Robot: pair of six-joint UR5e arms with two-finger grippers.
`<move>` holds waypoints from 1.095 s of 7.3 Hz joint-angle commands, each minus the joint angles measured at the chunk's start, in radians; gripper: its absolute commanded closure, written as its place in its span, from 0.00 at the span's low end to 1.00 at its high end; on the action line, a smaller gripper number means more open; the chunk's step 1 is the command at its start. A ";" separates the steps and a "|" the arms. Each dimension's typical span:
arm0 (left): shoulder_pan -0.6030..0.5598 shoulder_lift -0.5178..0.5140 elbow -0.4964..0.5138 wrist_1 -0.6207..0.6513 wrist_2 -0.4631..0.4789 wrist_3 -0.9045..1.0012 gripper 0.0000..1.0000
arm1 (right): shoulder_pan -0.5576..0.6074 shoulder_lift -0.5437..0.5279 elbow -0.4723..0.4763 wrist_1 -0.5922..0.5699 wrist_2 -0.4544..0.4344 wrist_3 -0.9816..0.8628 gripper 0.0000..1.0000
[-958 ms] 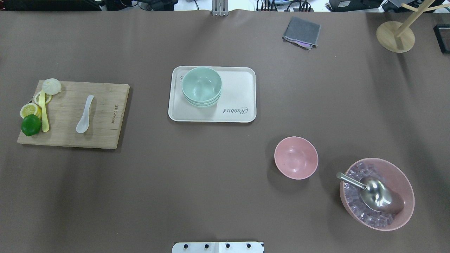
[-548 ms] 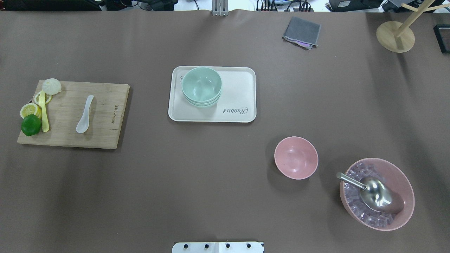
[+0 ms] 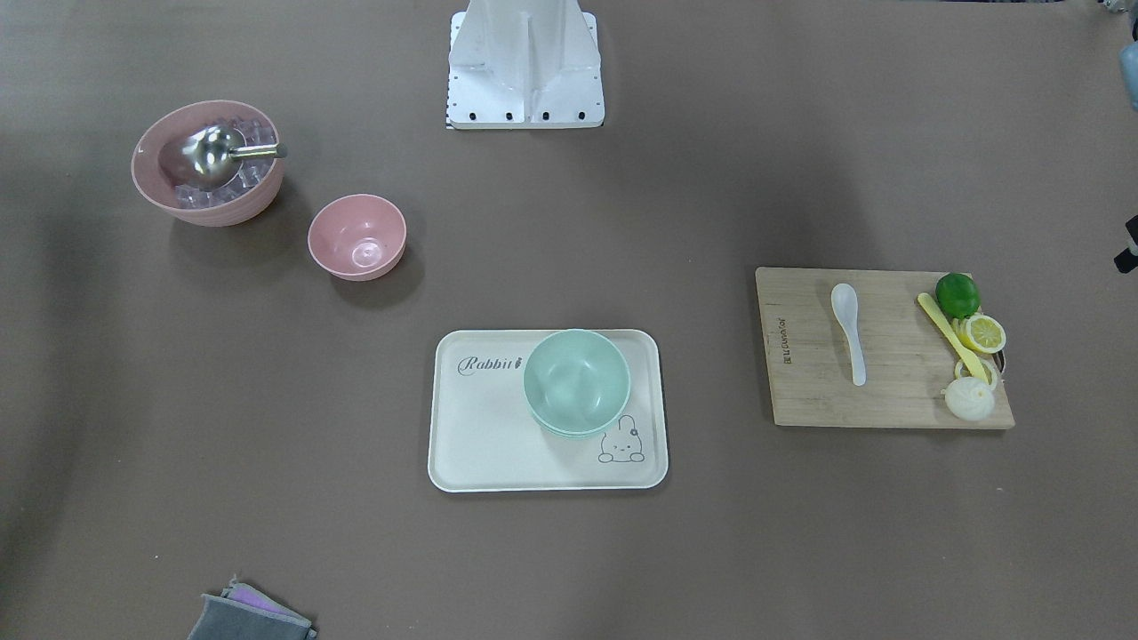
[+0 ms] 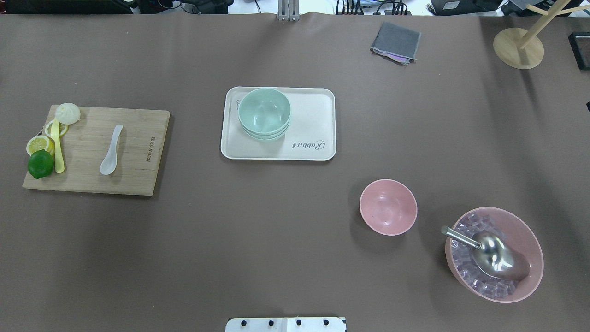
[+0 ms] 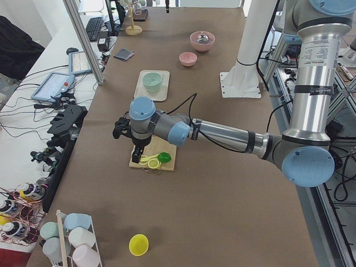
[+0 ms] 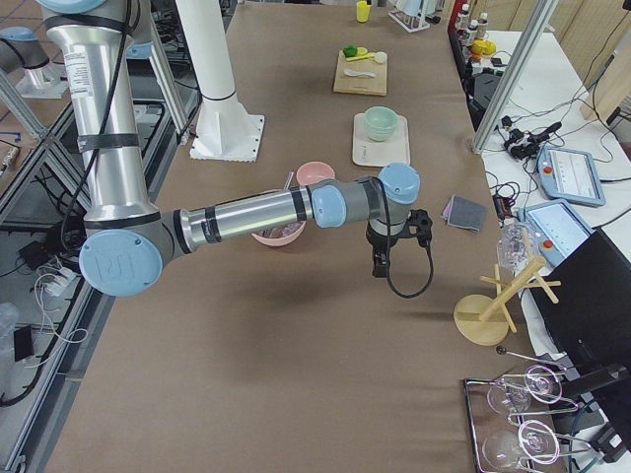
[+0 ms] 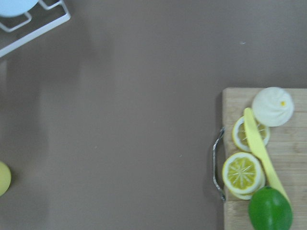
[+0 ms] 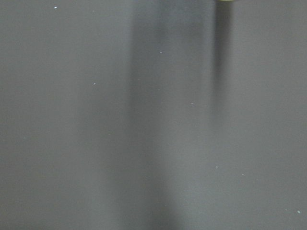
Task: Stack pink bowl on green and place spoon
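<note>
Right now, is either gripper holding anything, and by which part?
Nothing seems held: the pink bowl sits free on the table, the spoon on the cutting board.

My right arm (image 6: 246,211) reaches over the brown counter (image 6: 296,374), its end effector (image 6: 379,270) pointing down near a grey cloth (image 6: 462,211), grip unreadable from here. Beyond it sit a large pink bowl (image 6: 279,237), the small pink bowl (image 6: 315,174), the green bowl (image 6: 381,122) on its tray (image 6: 367,151), and the spoon (image 6: 361,72) on the cutting board (image 6: 347,85).
</note>
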 commanded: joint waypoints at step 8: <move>0.177 -0.192 0.157 -0.006 0.005 -0.162 0.02 | -0.572 0.131 0.010 0.588 -0.084 0.435 0.00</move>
